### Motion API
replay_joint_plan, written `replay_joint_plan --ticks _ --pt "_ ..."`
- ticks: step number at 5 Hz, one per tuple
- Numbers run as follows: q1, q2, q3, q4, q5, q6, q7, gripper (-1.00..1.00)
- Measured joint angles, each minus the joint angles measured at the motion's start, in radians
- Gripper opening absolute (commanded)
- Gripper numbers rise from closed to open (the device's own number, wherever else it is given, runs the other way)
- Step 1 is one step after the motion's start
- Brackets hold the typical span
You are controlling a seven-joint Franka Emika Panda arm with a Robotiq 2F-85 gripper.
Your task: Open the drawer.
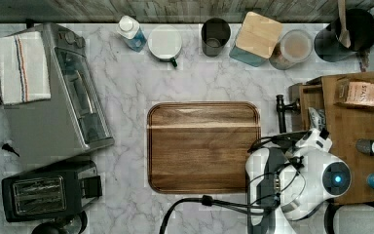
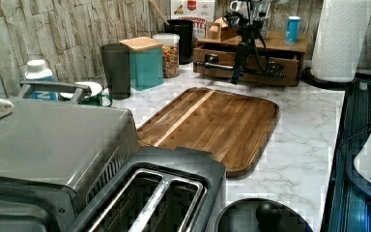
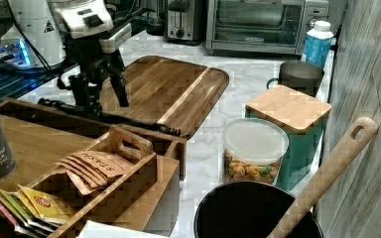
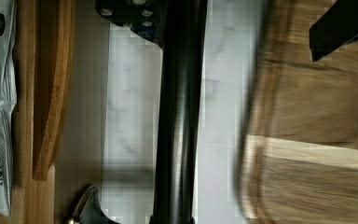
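Fingers of my pincer (image 3: 101, 99) are straddling the black handle (image 3: 114, 118) unclenched, since hooking that bar is letting me draw the drawer (image 3: 74, 116), sitting slightly out, toward the board (image 3: 163, 89).

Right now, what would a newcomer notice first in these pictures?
The large wooden cutting board in the middle of the marble counter. Next, the white robot arm at the top view's right, its fingers astride the drawer's black bar handle.
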Motion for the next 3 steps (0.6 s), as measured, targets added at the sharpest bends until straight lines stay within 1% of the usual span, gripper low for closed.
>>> replay_joint_plan --ticks 1,2,3 --pt "0.017 -0.049 0.051 -0.057 0.041 0.000 0.099 1.00" --pt "0.044 -0.085 0.111 -0.107 0.089 0.002 0.135 1.00" --pt "0.086 -0.110 0.143 -0.143 0.091 0.003 0.193 1.00"
